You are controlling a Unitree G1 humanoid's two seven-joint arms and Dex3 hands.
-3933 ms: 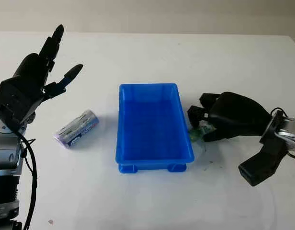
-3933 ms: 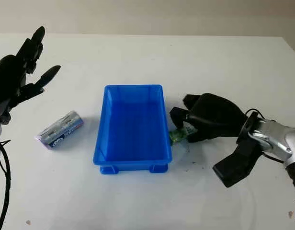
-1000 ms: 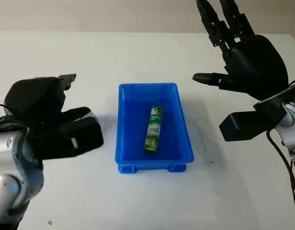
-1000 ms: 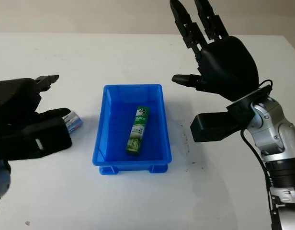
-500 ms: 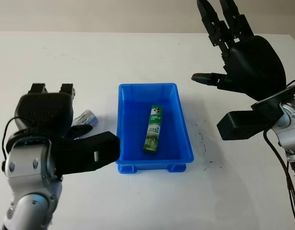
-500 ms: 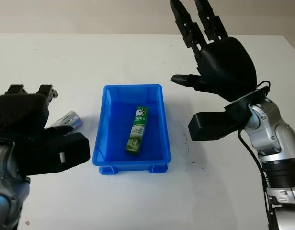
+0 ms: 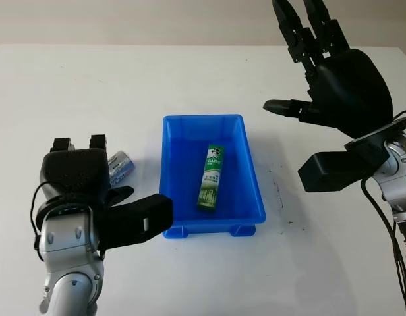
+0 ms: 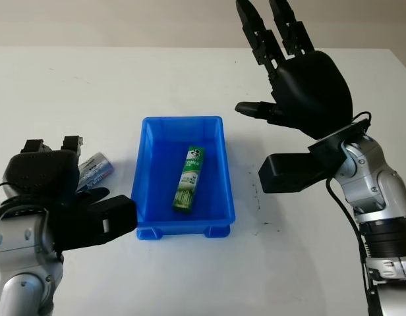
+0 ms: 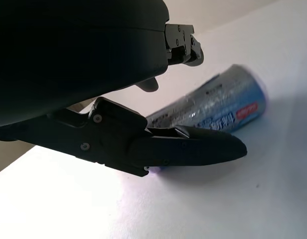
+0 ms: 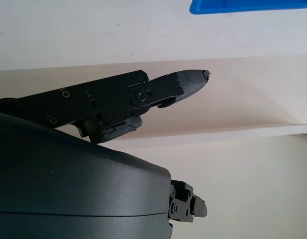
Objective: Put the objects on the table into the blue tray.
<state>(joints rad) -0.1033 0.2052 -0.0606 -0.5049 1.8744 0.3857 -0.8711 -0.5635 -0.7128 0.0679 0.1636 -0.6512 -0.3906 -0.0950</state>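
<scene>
The blue tray (image 7: pixel 190 227) sits at the centre of the white worktop (image 7: pixel 190 79), long axis running up the frame. A green tube (image 7: pixel 211 178) lies inside the tray, lengthwise, near the tray's middle.

A silver-blue cylindrical pack (image 7: pixel 120 164) lies on the worktop just left of the tray, tilted, its right end pointing to the upper right. Most of its length is hidden under the left hand.

The left hand (image 7: pixel 81 181) is at lower left, directly over the pack. In the left wrist view the fingers (image 9: pixel 193 149) reach down along the pack (image 9: pixel 218 107); they are not closed on it.

The right hand (image 7: pixel 321 79) is raised at upper right, well apart from the tray, open and holding nothing
</scene>
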